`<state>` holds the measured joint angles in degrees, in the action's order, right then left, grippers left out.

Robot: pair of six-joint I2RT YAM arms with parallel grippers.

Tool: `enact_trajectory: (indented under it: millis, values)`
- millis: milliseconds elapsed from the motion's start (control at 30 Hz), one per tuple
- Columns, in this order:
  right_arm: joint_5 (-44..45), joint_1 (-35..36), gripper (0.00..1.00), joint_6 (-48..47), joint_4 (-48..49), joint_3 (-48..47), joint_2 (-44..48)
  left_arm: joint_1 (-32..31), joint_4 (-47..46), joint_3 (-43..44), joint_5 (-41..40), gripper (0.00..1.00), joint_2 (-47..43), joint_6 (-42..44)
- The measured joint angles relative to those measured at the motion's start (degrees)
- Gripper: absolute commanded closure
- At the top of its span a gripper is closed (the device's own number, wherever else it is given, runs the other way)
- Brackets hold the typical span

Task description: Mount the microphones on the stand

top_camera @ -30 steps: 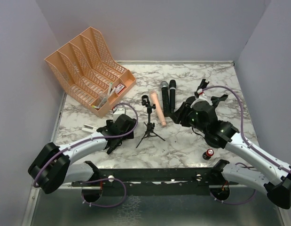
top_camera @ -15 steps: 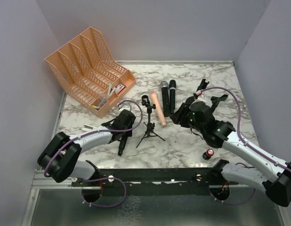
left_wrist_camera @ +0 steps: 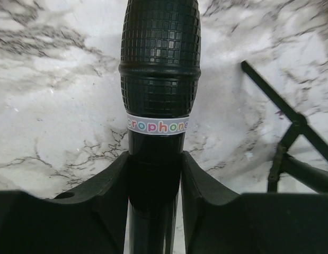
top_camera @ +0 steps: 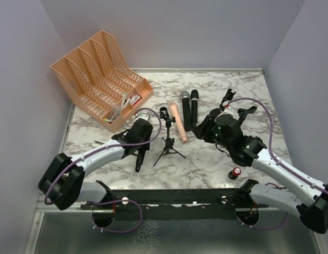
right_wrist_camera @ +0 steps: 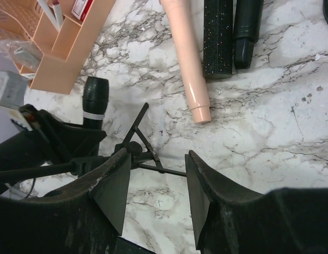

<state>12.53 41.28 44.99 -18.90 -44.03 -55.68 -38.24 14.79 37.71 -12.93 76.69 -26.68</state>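
My left gripper (left_wrist_camera: 153, 182) is shut on an all-black microphone (left_wrist_camera: 159, 79), both fingers pressed against its handle just below the banded head. From above, that microphone (top_camera: 138, 160) juts out of the left gripper (top_camera: 140, 138) just left of the small black tripod stand (top_camera: 166, 140). Right of the stand lie a peach-pink microphone (top_camera: 178, 123), a silver-headed black one (top_camera: 186, 110) and another black one (top_camera: 195, 108). My right gripper (right_wrist_camera: 156, 196) hangs open to the right of the stand, holding nothing.
An orange file organizer (top_camera: 100, 79) with small items stands at the back left. A red-topped battery (top_camera: 236, 173) sits near the front right edge. Grey walls close in the marble table (top_camera: 243, 90) on three sides.
The left gripper has closed on the black microphone and carried it right, closer to the stand. The right arm has barely moved.
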Motion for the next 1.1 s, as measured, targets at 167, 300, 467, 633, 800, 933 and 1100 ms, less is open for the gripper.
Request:
enact_trajectory:
  millis: [167, 300, 467, 633, 800, 933, 1100]
  values:
    - [0.55, 0.02, 0.5, 0.0, -0.02, 0.0, 1.07, 0.0, 2.29, 4.04, -2.03, 1.0, -6.95, 0.52]
    - [1.16, 0.02, 0.5, 0.0, 0.02, 0.0, 2.08, 0.0, 3.37, 8.41, -6.47, 1.0, -12.46, 1.38]
    - [1.92, 0.02, 0.5, 0.02, 0.13, 0.0, 2.99, 0.33, 3.74, 15.23, -14.38, 1.0, -15.37, 3.93]
    - [3.06, 0.02, 0.5, -0.09, 1.16, 0.0, 3.56, 0.68, 0.83, 23.19, -18.84, 1.0, -15.21, 8.37]
    - [3.08, 0.02, 0.49, -1.38, 2.36, 0.07, 3.63, 0.68, -9.27, 26.36, -17.86, 1.0, -16.09, 12.35]
    - [2.64, 0.02, 0.48, -2.38, 5.46, 1.38, 4.39, 0.68, -17.22, 27.87, -13.73, 1.0, -16.22, 14.6]
    - [0.55, 0.0, 0.47, -3.74, 8.68, 3.37, 4.57, 0.68, -25.44, 31.28, -7.28, 1.0, -15.5, 15.34]
